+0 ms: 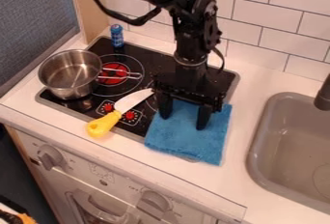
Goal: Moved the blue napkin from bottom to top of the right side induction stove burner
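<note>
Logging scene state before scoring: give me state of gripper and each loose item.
Gripper: open, fingers apart, down at the cloth
Blue cloth: laid out flat, partly past the stove's front edge
Pot: upright, no lid
Knife: lying flat, handle over the stove's front edge
Blue can: standing upright

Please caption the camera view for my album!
Open end effector over a blue napkin, near a yellow-handled knife.

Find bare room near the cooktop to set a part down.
Bare counter: between blue napkin and sink, and behind the sink up to the tiles. Crowded: the cooktop, with pot, can, knife and claw over the napkin; knife's handle juts past the front edge.
</note>
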`<state>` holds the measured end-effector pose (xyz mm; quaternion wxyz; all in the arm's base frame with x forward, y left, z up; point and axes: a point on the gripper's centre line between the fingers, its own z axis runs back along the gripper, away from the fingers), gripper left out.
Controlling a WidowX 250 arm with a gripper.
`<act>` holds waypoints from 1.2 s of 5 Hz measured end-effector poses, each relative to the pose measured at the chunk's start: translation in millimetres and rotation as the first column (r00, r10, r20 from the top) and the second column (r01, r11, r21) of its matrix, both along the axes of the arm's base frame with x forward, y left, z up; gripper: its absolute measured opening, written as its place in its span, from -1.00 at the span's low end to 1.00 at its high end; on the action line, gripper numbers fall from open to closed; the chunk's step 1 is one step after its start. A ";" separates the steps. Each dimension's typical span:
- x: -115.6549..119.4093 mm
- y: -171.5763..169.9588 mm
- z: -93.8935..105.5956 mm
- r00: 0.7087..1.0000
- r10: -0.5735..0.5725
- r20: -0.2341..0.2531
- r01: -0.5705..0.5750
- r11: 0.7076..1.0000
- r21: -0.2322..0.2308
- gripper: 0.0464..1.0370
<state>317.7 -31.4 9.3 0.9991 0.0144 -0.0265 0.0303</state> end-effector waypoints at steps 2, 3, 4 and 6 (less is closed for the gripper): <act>34.7 0.3 -1.0 1.000 -0.008 0.023 0.009 1.000 -0.004 0.93; 56.2 2.0 -1.0 0.999 -0.017 0.045 0.017 1.000 0.001 0.93; 80.4 2.0 0.1 0.996 -0.052 0.066 0.051 0.999 0.015 0.93; 114.4 -1.5 0.5 0.993 -0.090 0.079 0.089 0.996 0.017 0.93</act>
